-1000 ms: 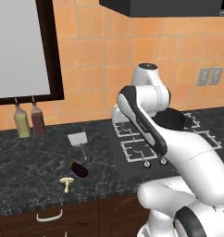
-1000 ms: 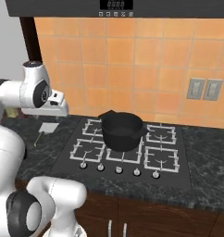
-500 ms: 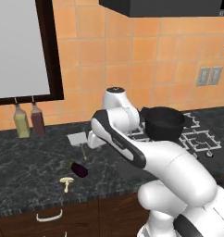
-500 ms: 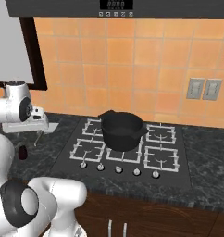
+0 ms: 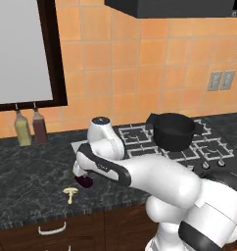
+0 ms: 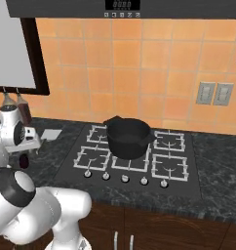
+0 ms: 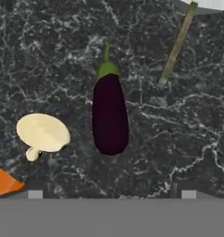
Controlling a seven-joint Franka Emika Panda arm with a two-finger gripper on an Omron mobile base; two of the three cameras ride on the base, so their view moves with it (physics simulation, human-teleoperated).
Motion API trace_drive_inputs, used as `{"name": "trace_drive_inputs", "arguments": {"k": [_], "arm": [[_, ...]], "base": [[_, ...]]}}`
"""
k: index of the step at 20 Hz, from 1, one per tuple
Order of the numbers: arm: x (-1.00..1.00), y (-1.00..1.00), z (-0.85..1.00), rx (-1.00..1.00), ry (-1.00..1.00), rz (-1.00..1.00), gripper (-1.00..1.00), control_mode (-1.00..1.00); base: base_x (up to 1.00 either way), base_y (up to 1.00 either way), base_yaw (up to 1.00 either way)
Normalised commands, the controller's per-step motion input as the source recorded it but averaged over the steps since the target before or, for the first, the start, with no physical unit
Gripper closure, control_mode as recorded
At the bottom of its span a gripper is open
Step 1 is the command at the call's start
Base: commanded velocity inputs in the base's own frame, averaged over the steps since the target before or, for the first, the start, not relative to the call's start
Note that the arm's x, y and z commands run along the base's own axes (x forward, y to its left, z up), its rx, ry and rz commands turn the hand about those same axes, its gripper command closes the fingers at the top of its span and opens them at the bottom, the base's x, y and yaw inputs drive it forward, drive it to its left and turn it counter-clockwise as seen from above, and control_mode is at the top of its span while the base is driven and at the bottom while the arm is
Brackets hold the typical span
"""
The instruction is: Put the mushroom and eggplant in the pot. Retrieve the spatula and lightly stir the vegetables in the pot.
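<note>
Hand view gives us the clearest look: the eggplant [image 7: 110, 115] lies on the dark stone counter [image 7: 49, 46] almost dead centre, green stem pointing to 12 o'clock, with the mushroom [image 7: 42, 133] just beside it at 9 o'clock, cap up and stem toward 7. They sit near each other but apart. At 1 o'clock the spatula [image 7: 178, 44] runs off the frame, thin tan handle toward us, grey blade cut by the top edge. Our gripper [image 7: 111, 194] hangs above the eggplant with its jaws spread as wide as they go and nothing between them; the two tips [image 7: 35, 194] show at 7 and 5 o'clock, straddling the eggplant's blunt end.

From the left base view the arm bends low over the counter left of the stove, the eggplant [image 5: 84, 181] peeking out beneath the hand and the mushroom [image 5: 70, 192] at about 8 o'clock from it. The pot [image 5: 174, 131] stands on the burners well apart to the right; in the right base view the pot [image 6: 128, 137] is uncovered, and neither vegetable has gone in yet.

We judge the risk to be in the descent: the left tip comes down close to the mushroom and could knock it away. The eggplant is smooth and rounded, so a pinch near its tapering end may squeeze it out sideways. A long carry to the pot follows.
</note>
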Motion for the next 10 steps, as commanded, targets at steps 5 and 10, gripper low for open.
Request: {"name": "trace_drive_inputs", "arguments": {"k": [5, 10], "arm": [[0.48, 0.35, -0.47, 0.00, 0.00, 0.03, -1.00, -1.00], [0.22, 0.19, -0.32, 0.00, 0.12, 0.04, -1.00, -1.00]], "base": [[0.00, 0.00, 0.00], [0.00, 0.00, 0.00]]}}
